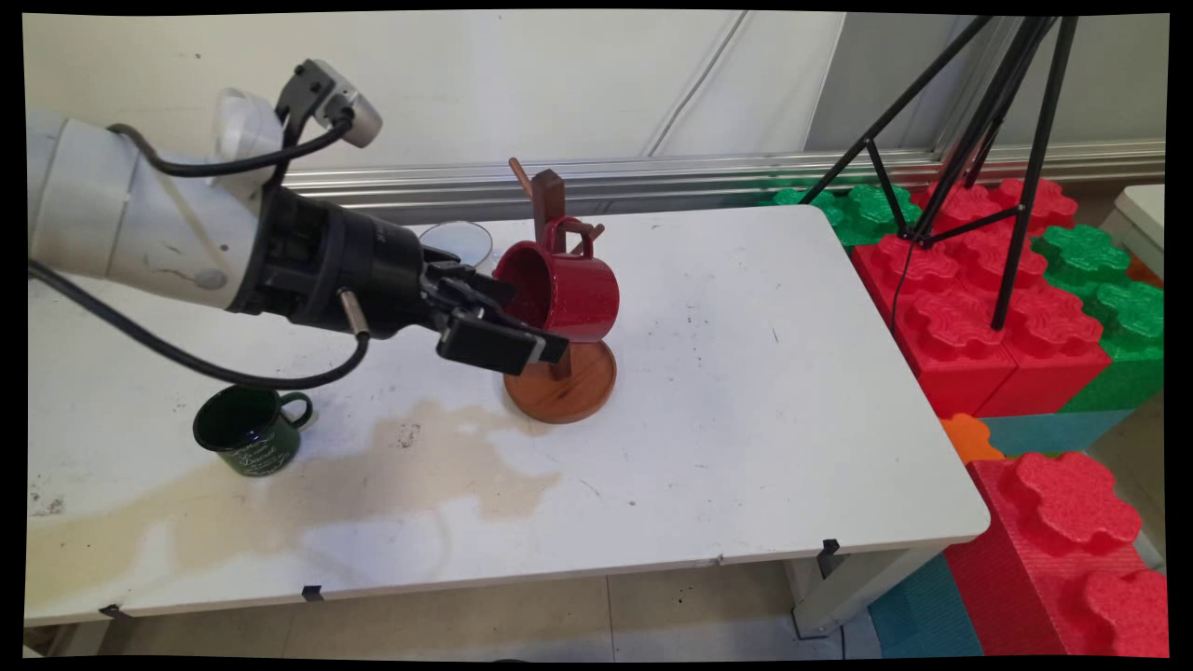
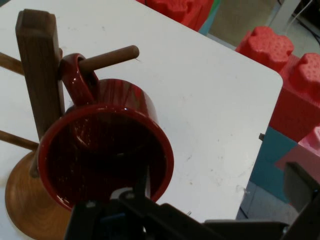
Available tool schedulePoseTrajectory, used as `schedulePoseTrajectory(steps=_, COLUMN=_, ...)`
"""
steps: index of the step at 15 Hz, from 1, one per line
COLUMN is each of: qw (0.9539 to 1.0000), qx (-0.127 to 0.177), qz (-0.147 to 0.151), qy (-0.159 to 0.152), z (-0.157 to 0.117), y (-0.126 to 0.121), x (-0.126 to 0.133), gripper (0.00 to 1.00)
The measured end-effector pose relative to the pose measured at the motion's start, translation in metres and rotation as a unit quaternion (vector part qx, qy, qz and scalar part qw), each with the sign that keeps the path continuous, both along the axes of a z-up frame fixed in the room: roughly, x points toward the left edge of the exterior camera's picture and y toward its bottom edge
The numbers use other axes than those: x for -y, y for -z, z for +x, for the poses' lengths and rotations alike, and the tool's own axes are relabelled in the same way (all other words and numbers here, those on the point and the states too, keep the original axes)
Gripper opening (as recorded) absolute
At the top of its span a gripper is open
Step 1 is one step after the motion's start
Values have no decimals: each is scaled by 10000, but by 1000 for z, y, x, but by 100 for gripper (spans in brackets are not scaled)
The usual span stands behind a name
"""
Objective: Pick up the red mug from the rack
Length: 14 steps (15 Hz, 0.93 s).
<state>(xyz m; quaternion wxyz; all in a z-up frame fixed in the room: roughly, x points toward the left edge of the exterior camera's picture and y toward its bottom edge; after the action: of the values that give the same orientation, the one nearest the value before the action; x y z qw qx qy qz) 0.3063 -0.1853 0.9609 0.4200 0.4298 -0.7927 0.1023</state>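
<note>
The black two-finger tool [image 1: 522, 340] stood at the mouth of the glossy red mug [image 1: 559, 289], its fingers apart: one finger reached inside the rim, the other lay outside, well off the wall. The mug hung tilted by its handle on a peg of the brown wooden mug tree [image 1: 550, 200], above the tree's round wooden base [image 1: 570, 387] on the white surface [image 1: 746, 391]. Judged from this pose, a sound grip required the fingers to straddle the rim squarely, clear of the post and pegs. A dark green mug [image 1: 250, 431] stood well apart, and a clear glass dish [image 1: 461, 240] lay behind the tool.
</note>
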Motion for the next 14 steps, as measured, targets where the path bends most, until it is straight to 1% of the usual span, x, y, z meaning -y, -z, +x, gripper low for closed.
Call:
schedulePoseTrajectory(steps=6, qw=9998, qx=-50, qz=55, qy=-199, z=-15, y=15, x=14, gripper=100)
schedulePoseTrajectory(steps=14, qw=9992, qx=-115, qz=75, qy=-362, z=-36, y=36, x=32, gripper=100)
